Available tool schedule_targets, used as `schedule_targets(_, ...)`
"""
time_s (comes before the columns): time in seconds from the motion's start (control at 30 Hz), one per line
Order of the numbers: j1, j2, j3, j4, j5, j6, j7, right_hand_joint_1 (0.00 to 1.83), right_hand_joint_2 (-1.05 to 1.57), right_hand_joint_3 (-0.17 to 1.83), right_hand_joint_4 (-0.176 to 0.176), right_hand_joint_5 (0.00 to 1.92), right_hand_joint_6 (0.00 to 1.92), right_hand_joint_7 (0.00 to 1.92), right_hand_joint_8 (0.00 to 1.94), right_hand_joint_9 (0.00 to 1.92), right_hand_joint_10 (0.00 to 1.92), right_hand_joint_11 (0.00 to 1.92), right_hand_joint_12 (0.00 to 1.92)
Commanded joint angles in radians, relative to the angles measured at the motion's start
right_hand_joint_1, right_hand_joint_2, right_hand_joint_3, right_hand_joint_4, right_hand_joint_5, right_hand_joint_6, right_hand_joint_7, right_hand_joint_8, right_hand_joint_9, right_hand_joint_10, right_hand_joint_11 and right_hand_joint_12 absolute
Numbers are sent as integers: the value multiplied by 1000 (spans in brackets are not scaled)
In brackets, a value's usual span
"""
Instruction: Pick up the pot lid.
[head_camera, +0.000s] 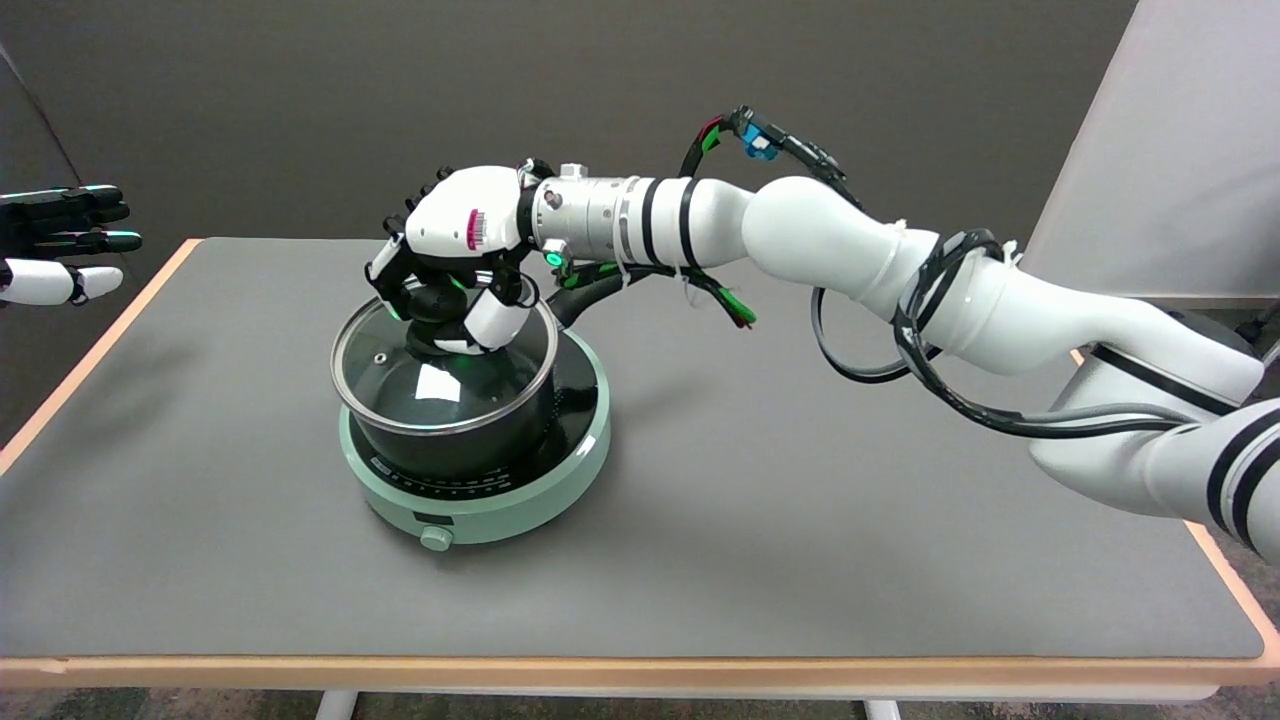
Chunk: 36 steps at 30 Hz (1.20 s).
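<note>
On the grey table (800, 520) before a dark wall (400, 90), right hand (455, 265) fingers (495, 320) pinching the pot lid (440, 385) knob.

Hand (455, 262) sits directly over lid (440, 385), fingers wrapped round knob (432, 318) at lid ctr. Lid rests on pot (460, 440), directly below hand. Pot stands on cooker (520, 490), also below hand, w/ cooker dial (436, 538) on near side, in front of hand. Pot handle (580, 295) projects just right of hand, under wrist. Cooker stands on table (800, 520), which extends well left, right & in front of hand.
</note>
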Motion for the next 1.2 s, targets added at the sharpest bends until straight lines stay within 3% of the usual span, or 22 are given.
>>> schedule_targets(0.03,17,0,0,-7,3,5,-2,1365,810,669,176,744,1108,931,1281,877,1200,618,932)
schedule_targets(0.83,138,10,1,-11,48,-22,-2,1365,817,655,176,735,1136,931,1276,867,1270,637,978)
schedule_targets(1.2,170,68,18,7,60,13,-2,1365,817,656,176,733,1146,930,1277,864,1280,641,985)
